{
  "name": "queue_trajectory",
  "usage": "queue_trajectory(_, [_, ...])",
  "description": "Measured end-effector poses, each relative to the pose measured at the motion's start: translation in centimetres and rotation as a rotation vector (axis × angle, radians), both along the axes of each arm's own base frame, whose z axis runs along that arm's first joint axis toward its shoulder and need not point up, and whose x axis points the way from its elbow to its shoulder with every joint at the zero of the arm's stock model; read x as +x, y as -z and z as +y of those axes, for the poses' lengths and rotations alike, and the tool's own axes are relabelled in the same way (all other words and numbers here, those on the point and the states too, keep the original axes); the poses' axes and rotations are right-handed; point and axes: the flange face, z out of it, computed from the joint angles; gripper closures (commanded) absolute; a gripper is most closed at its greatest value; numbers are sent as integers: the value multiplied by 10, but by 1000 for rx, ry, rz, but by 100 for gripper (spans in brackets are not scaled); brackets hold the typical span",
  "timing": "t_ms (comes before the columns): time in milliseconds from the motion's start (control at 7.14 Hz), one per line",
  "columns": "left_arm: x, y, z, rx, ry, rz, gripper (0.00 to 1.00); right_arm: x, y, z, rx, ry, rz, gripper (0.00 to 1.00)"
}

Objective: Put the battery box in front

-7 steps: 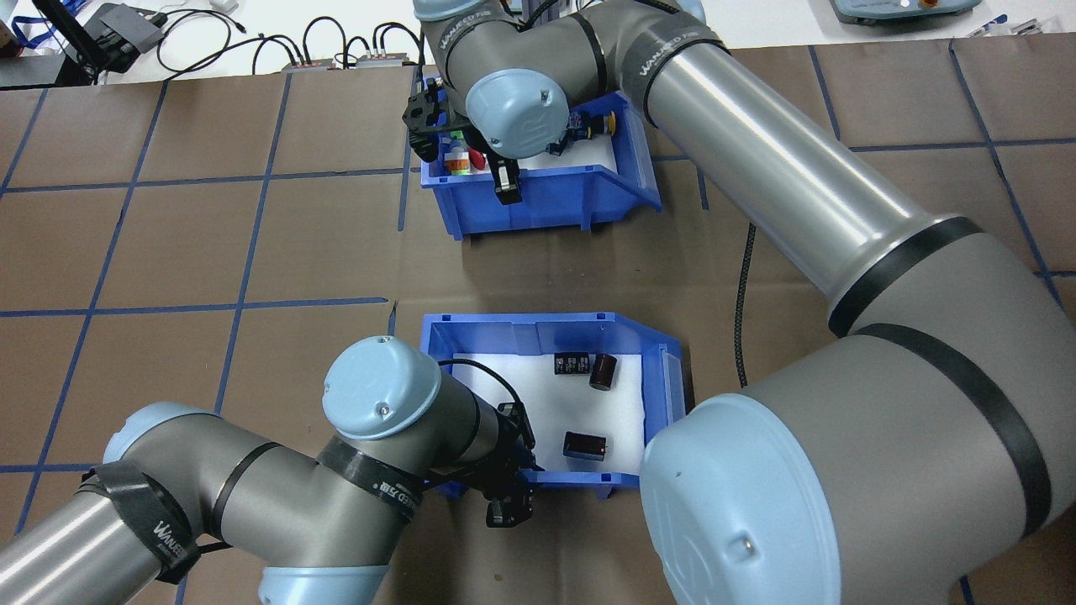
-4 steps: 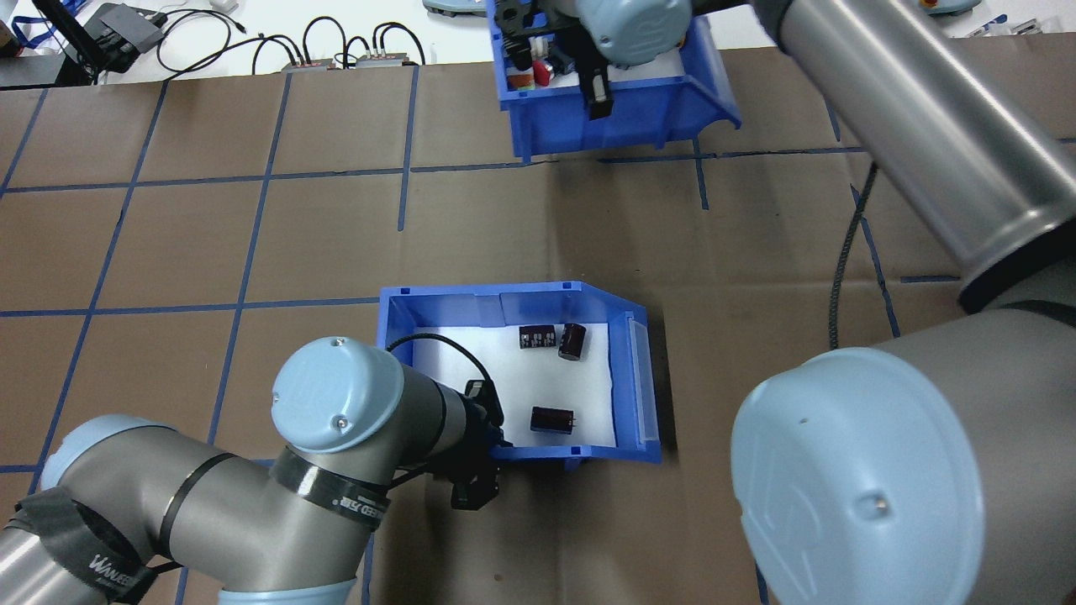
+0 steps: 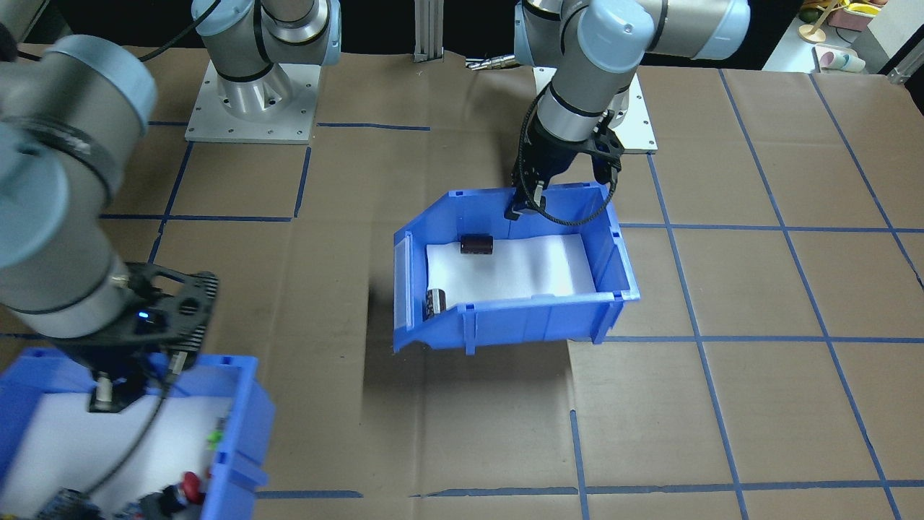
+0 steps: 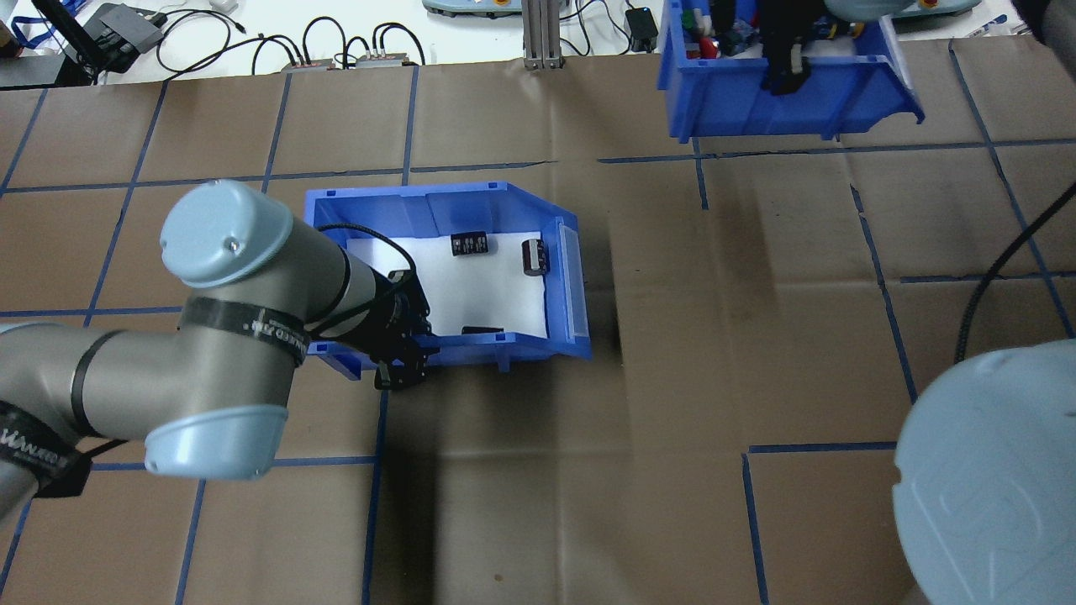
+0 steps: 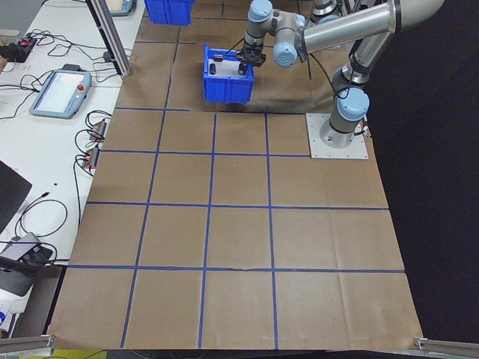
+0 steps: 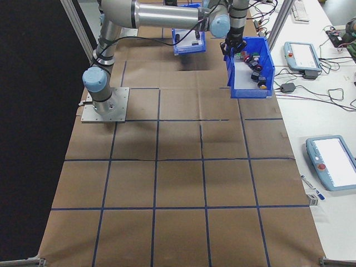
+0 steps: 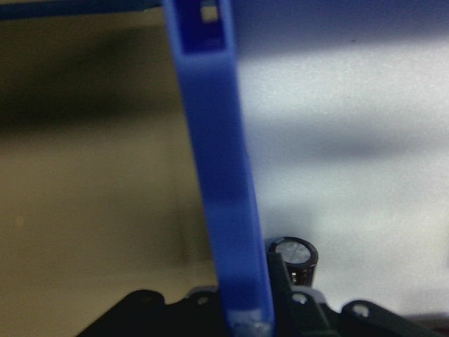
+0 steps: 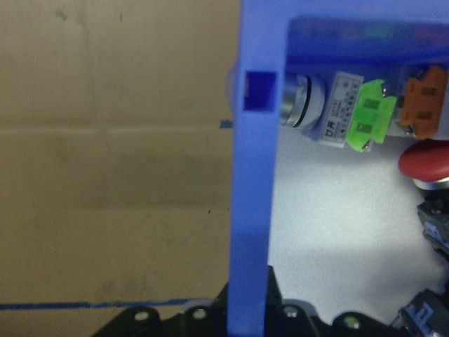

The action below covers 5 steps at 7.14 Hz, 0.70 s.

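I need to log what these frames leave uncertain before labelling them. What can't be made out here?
- Third cylinder in the battery box: overhead, the near wall hides all but its top edge.
- Left gripper: its fingertips sit behind the wall it clamps; the left wrist view is blurred.
- Switch bin: cut off by the overhead view's top edge.
- Right gripper: motion-blurred in the front-facing view.
- Both bins' contents: too small in the side views.

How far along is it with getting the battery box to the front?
Done: both bins are gripped and off the table. The left gripper clamps the battery box by its wall, a shadow beneath it; the right gripper carries the switch bin. In hand: both are mid-carry. Left: setting the battery box down in front.
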Motion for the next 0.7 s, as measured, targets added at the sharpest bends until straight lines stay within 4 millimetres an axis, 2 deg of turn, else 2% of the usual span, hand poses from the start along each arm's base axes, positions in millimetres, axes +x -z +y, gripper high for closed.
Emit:
queue_trajectory(280, [-11,-5,-83,-2,18,50,100,-88,0,44,39,44,-5,100])
queue_trajectory(420, [-20,-7,-118,-17,27,62,100,-115,4,69,62,53,-13,100])
queue_trajectory(560, [-37,-5,-143,-22,39,81,100,-129,10,95,85,57,-19,100])
queue_trajectory(700, [-58,2,-159,-20,47,102,100,-131,16,122,101,51,-23,100])
